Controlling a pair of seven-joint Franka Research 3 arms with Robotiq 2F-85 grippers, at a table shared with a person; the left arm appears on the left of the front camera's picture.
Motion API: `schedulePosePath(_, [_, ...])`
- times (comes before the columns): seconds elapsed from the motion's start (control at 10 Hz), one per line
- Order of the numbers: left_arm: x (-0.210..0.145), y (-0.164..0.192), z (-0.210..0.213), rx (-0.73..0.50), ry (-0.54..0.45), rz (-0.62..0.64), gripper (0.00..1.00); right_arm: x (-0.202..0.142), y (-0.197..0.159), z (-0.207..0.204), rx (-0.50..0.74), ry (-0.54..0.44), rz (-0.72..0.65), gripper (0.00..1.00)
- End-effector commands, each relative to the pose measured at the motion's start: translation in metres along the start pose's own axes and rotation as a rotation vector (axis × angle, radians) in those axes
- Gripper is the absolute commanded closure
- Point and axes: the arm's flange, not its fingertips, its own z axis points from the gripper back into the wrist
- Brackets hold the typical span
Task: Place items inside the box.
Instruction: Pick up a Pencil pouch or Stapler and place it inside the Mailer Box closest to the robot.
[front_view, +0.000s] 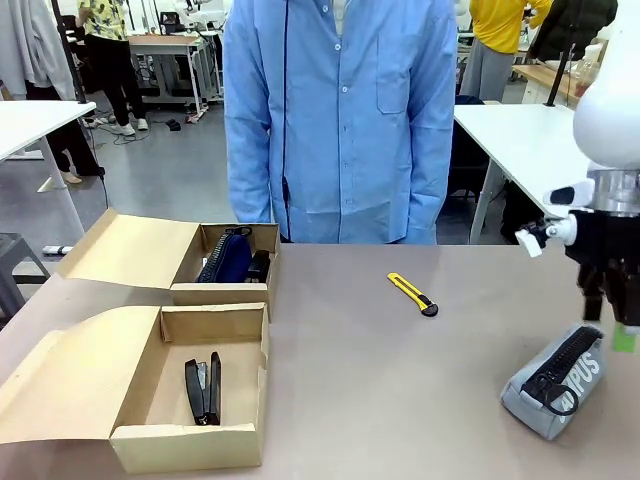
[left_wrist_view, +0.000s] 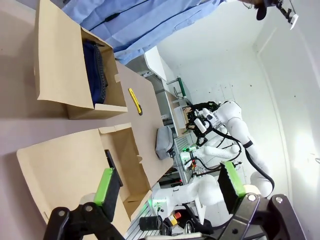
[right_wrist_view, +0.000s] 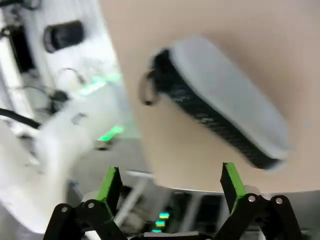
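Observation:
A grey zip pouch lies at the table's front right; its black zipper faces my right gripper, which hangs open just above its far end. In the blurred right wrist view the grey pouch lies beyond the gripper's spread fingers. A yellow-black utility knife rests mid-table. The far box holds the navy pouch and a small black block. The black stapler lies in the near box. My left gripper is open, high off to the side.
A person in a blue shirt stands at the far edge, arms down. Both boxes have their flaps spread out to the left. Bare tabletop lies between the boxes and the grey pouch.

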Motion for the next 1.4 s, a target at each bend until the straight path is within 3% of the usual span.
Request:
schedulePosePath(0.0, [0.000,-0.001,0.000,-0.015,-0.008,-0.019,0.00,-0.038,0.016,-0.014,-0.371,-0.429,0.675,0.00])
schedulePosePath(0.1, [0.000,-0.001,0.000,-0.015,-0.008,-0.019,0.00,0.000,0.000,0.000,0.000,0.000,0.000,0.00])
schedulePosePath(0.2, [0.000,-0.001,0.000,-0.015,-0.008,-0.019,0.00,0.000,0.000,0.000,0.000,0.000,0.000,0.00])
schedulePosePath(0.3, [0.000,-0.001,0.000,-0.015,-0.008,-0.019,0.00,-0.017,0.006,0.006,-0.128,-0.058,0.101,0.00])
schedulePosePath(0.4, [0.000,-0.001,0.000,-0.015,-0.008,-0.019,0.00,-0.014,-0.005,0.002,-0.199,-0.104,0.210,0.00])
schedulePosePath(0.5, [0.000,-0.001,0.000,-0.015,-0.008,-0.019,0.00,-0.011,-0.016,-0.005,-0.179,-0.137,0.290,0.00])
schedulePosePath(0.9, [0.000,-0.001,0.000,-0.015,-0.008,-0.019,0.00,-0.003,-0.054,-0.062,-0.038,-0.123,0.342,0.00])
schedulePosePath(1.3, [0.000,-0.001,0.000,-0.015,-0.008,-0.019,0.00,0.014,-0.064,-0.131,-0.052,-0.143,0.476,0.00])
